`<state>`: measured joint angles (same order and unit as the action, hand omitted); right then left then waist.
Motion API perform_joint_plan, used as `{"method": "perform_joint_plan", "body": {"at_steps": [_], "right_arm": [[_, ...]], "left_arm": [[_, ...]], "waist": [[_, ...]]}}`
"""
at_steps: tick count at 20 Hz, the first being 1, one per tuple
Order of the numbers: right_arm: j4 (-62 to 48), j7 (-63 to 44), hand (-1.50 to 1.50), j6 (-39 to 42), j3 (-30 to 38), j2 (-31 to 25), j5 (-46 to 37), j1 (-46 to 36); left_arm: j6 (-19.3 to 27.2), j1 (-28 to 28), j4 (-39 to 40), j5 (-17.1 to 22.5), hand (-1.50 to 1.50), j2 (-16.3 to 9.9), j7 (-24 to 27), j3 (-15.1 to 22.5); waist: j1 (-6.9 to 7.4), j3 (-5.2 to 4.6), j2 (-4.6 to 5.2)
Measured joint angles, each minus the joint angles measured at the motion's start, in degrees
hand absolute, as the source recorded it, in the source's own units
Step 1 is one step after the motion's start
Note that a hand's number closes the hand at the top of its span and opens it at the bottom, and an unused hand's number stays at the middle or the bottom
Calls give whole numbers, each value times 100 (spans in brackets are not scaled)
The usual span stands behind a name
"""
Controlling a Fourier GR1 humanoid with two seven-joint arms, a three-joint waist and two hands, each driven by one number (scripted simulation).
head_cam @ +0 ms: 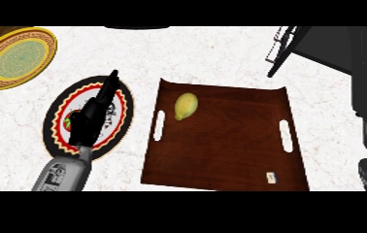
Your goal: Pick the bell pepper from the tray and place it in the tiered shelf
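A yellow-green bell pepper (pixel 186 105) lies in the far left part of the dark wooden tray (pixel 237 159). The black tiered shelf (pixel 315 45) stands at the far right corner of the counter. My left hand (pixel 87 120) hovers over a round plate to the left of the tray. Its fingers are straight, point away from me and hold nothing. It is about a hand's width left of the pepper. A small dark shape (pixel 362 171) at the right edge may be my right hand, but too little of it shows to tell.
The plate (pixel 122 125) under my left hand has a red and black rim, and a small red and green patch (pixel 68 120) shows beside the palm. A yellow-rimmed green plate (pixel 22 57) sits at the far left. The tray has handle slots on both sides.
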<state>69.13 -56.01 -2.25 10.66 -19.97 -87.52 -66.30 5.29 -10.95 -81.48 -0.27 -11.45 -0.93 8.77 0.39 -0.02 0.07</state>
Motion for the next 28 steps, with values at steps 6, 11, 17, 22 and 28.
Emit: {"method": "perform_joint_plan", "body": {"at_steps": [6, 11, 17, 22, 28], "right_arm": [[-775, 544, 150, -768, 7, -255, -13, 132], [-1157, 736, 150, -1761, 339, -325, 270, 69], [-1440, 1389, 150, -2851, 748, -444, 1018, 236], [-1851, 1867, 150, -3311, 940, -656, 1462, 300], [-2232, 1156, -150, -3181, 954, -939, 840, 413]], "left_arm": [[-33, 11, -78, -53, 0, 31, -46, -43], [-27, 26, -73, -120, 0, 112, -23, -18], [-37, 32, -162, -160, 0, 156, -108, -40], [-91, 102, -152, -199, 0, 158, -44, -106], [-116, 50, -161, -223, 0, 153, -123, -176]], "waist": [[35, 3, 15], [46, 2, 21], [43, 5, 19], [43, 3, 15], [3, -2, 7]]}}
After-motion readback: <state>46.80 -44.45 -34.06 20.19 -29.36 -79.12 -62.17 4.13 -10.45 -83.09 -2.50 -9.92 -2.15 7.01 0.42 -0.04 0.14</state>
